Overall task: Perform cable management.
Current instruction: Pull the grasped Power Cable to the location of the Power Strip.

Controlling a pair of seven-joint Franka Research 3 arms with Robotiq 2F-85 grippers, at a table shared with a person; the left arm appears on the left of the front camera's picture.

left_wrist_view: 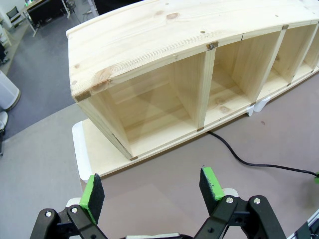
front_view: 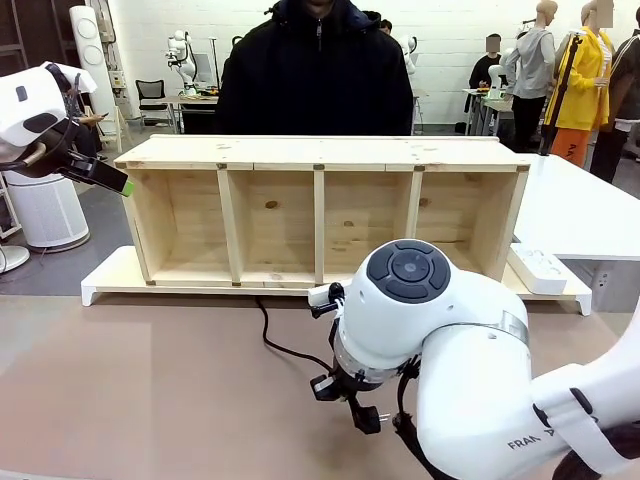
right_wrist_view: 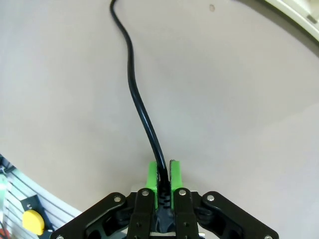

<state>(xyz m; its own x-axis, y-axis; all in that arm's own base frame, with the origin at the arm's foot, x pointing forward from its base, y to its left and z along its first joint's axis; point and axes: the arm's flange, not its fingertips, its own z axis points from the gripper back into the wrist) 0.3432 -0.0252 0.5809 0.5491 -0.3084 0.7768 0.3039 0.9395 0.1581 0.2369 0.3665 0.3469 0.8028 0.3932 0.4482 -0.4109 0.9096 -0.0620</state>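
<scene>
Right jaws, green-padded, tight on the thin, smooth black cable (right_wrist_view: 137, 99)

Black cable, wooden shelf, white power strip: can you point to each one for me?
black cable (right_wrist_view: 131, 89), right wrist view, on its curved middle stretch.
wooden shelf (front_view: 320, 152), front view, on its top board.
white power strip (front_view: 538, 268), front view, on its upper face.
</scene>
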